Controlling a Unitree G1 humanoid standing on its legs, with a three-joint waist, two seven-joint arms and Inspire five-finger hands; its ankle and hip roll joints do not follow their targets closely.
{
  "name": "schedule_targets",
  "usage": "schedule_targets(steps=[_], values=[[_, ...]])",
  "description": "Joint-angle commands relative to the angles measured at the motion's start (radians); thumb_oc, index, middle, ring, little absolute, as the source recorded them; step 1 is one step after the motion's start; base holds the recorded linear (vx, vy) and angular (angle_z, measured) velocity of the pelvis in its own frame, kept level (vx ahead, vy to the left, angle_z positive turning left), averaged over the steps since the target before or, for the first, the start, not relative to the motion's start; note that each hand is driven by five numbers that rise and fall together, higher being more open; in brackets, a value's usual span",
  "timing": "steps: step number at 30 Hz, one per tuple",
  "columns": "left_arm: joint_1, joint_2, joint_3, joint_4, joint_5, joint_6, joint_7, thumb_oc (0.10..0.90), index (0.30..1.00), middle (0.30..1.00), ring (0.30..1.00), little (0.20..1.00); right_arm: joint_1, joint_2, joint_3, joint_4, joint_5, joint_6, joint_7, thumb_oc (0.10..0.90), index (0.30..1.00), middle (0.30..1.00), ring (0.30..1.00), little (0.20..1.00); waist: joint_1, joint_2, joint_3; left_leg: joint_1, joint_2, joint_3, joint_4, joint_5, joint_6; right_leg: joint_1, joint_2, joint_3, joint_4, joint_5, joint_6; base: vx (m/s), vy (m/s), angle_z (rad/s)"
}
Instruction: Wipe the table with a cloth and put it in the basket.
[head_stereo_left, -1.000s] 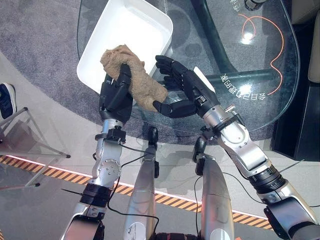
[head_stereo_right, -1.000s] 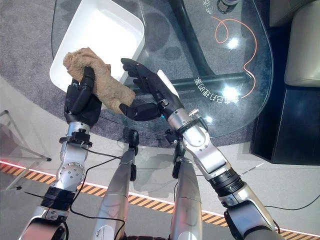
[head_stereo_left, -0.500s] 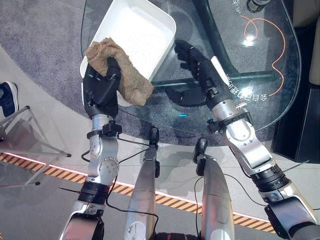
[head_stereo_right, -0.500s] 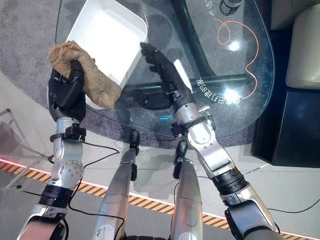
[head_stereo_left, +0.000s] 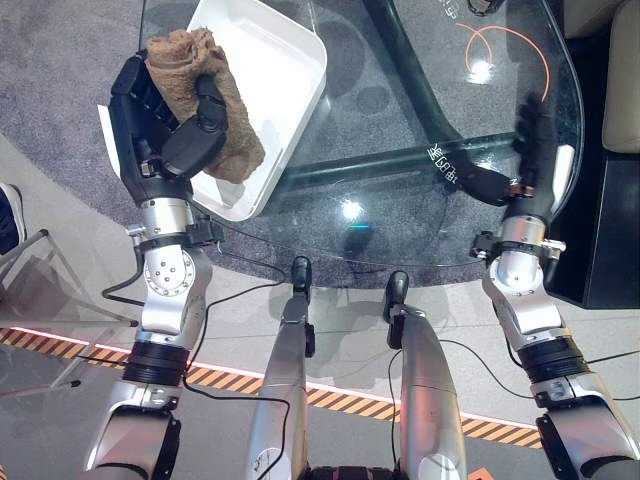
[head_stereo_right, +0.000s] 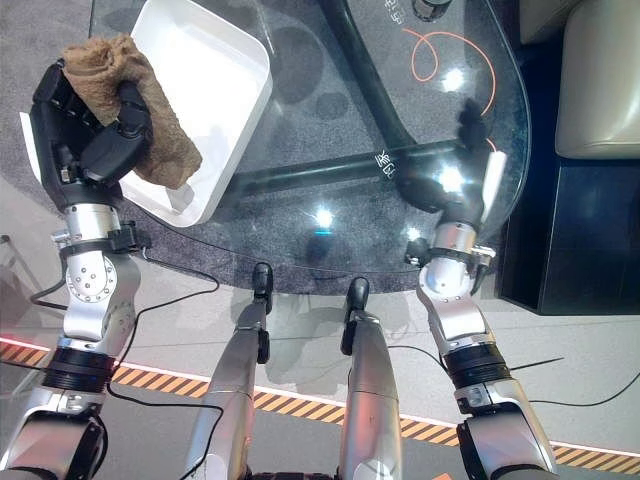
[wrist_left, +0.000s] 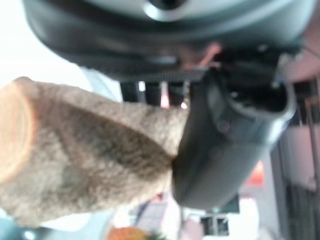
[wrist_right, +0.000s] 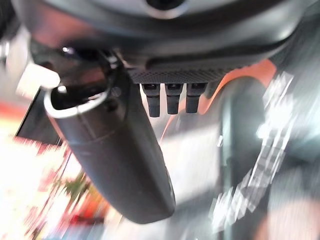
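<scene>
Left eye view: left hand (head_stereo_left: 165, 120) raised at the bench's near-left edge, fingers (head_stereo_left: 205, 110) and thumb curled tight round the brown cloth (head_stereo_left: 215, 110). Cloth bunched in that grip, upper end sticking out above the hand, lower end drooping over the near corner of the white basket (head_stereo_left: 275, 60); whether touching the basket rim or hanging just above it, hard to tell from this angle. Basket seen as a shallow white tray sitting on the far-left part of the glass bench (head_stereo_left: 400, 160), tilted corner-on toward the robot.

Left wrist view: same cloth (wrist_left: 85, 160) pressed against the dark thumb (wrist_left: 220, 145), wrapped close, white of the basket bright behind.

Right hand (head_stereo_left: 535, 150) well apart from the cloth, out at the bench's right edge, held edge-on with fingers straight and pointing away from the robot, holding nothing. Right wrist view: thumb (wrist_right: 115, 155) extended, fingers (wrist_right: 170, 97) in a short straight row beside it, glass below.

Orange looping line (head_stereo_left: 510, 50) on the far-right part of the glass. Dark bar of the bench frame (head_stereo_left: 400, 165) visible through the top, grey carpet (head_stereo_left: 70, 70) beneath. Beige seat (head_stereo_right: 590, 80) beside the bench on the right.
</scene>
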Motion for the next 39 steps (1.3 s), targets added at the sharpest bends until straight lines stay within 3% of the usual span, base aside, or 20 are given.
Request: schedule_targets(steps=[1, 5, 10, 15, 16, 22, 25, 39], values=[[-0.147, 0.081, 0.079, -0.058, 0.089, -0.168, 0.072, 0.1, 0.3, 0.3, 0.3, 0.2, -0.029, -0.069, -0.037, 0.018, 0.018, -0.144, -0.162, 0.8, 0.9, 0.9, 0.9, 0.9, -0.007, -0.017, -0.028, 0.037, -0.057, 0.065, 0.115, -0.12, 0.05, 0.06, 0.065, -0.028, -0.132, 0.098, 0.027, 0.0, 0.048, -0.04], [-0.205, 0.146, 0.037, 0.034, 0.14, -0.137, 0.138, 0.1, 0.3, 0.3, 0.3, 0.2, -0.026, -0.094, -0.053, 0.251, 0.094, -0.172, -0.259, 0.8, 0.9, 0.9, 0.9, 0.9, -0.014, -0.011, -0.028, 0.032, -0.051, 0.068, 0.114, -0.122, 0.051, 0.054, 0.07, -0.017, -0.135, 0.098, 0.026, -0.01, 0.037, -0.08], [-0.256, 0.191, -0.006, 0.108, 0.174, -0.105, 0.188, 0.1, 0.3, 0.3, 0.3, 0.2, -0.013, -0.098, -0.043, 0.372, 0.14, -0.165, -0.289, 0.8, 0.9, 0.9, 0.9, 0.9, -0.021, -0.009, -0.028, 0.023, -0.046, 0.072, 0.119, -0.124, 0.054, 0.046, 0.074, -0.01, -0.134, 0.099, 0.023, -0.01, 0.011, -0.06], [-0.344, 0.248, -0.081, 0.238, 0.19, -0.038, 0.224, 0.1, 0.3, 0.3, 0.3, 0.2, 0.004, -0.097, -0.051, 0.568, 0.203, -0.175, -0.207, 0.8, 0.9, 0.9, 0.9, 0.9, -0.034, -0.007, -0.028, 0.022, -0.04, 0.077, 0.12, -0.125, 0.059, 0.045, 0.08, -0.001, -0.139, 0.099, 0.02, -0.01, 0.005, -0.04], [-0.387, 0.264, -0.126, 0.327, 0.205, -0.021, 0.235, 0.1, 0.3, 0.3, 0.3, 0.2, -0.002, -0.099, -0.051, 0.678, 0.243, -0.167, -0.134, 0.8, 0.9, 0.9, 0.9, 0.9, -0.039, -0.007, -0.028, 0.023, -0.037, 0.081, 0.122, -0.125, 0.061, 0.048, 0.082, 0.001, -0.142, 0.1, 0.019, -0.01, 0.001, -0.09], [-0.494, 0.281, -0.237, 0.484, 0.198, 0.068, 0.221, 0.1, 0.3, 0.3, 0.3, 0.2, -0.021, -0.079, 0.014, 0.825, 0.225, -0.05, 0.01, 0.8, 0.9, 0.9, 0.9, 0.9, -0.051, -0.008, -0.028, 0.017, -0.026, 0.091, 0.125, -0.118, 0.062, 0.044, 0.085, 0.007, -0.148, 0.107, 0.016, 0.0, 0.003, -0.03], [-0.54, 0.283, -0.296, 0.547, 0.187, 0.126, 0.198, 0.1, 0.3, 0.3, 0.3, 0.2, -0.021, -0.059, 0.047, 0.858, 0.22, 0.006, 0.084, 0.8, 0.9, 0.9, 0.9, 0.9, -0.059, -0.009, -0.028, 0.02, -0.025, 0.095, 0.119, -0.113, 0.062, 0.044, 0.087, 0.01, -0.152, 0.111, 0.014, 0.0, 0.007, -0.01], [-0.613, 0.273, -0.365, 0.714, 0.199, 0.307, 0.096, 0.1, 0.3, 0.3, 0.3, 0.2, -0.032, -0.006, 0.129, 0.899, 0.21, 0.142, 0.264, 0.8, 0.9, 0.9, 0.9, 0.9, -0.078, -0.015, -0.028, 0.024, -0.022, 0.105, 0.11, -0.099, 0.058, 0.042, 0.093, 0.019, -0.161, 0.119, 0.01, 0.0, 0.008, -0.01]])
